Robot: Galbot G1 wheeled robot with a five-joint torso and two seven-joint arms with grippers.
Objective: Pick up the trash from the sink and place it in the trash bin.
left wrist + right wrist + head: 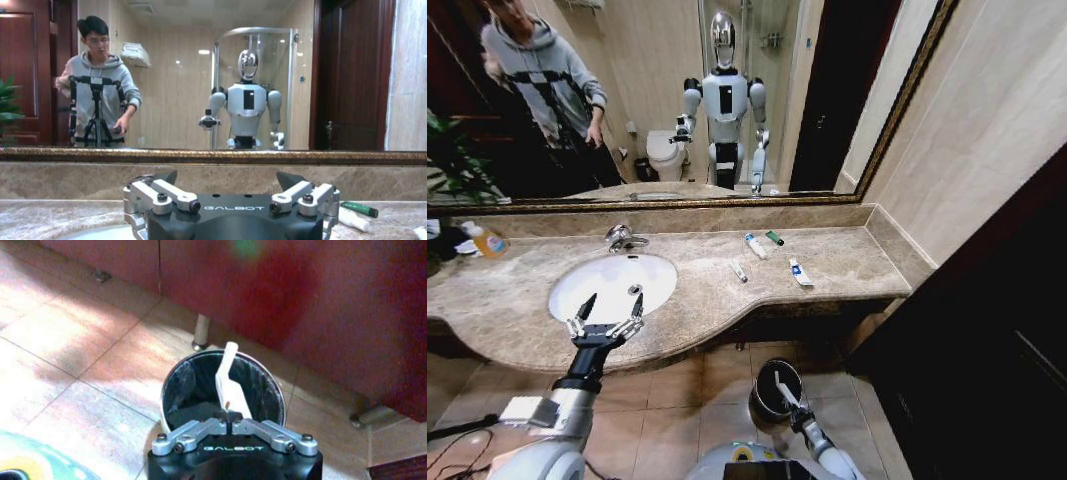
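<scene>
Right jaws (231,416): clamped on a white tube (227,375) — directly over the trash bin (180,390).
Left jaws (605,312): spread, empty — sink (577,290) just beyond them.

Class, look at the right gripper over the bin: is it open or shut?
Shut. The right gripper pinches a white tube, fingertips meeting on its lower end, directly above the black bin.
</scene>
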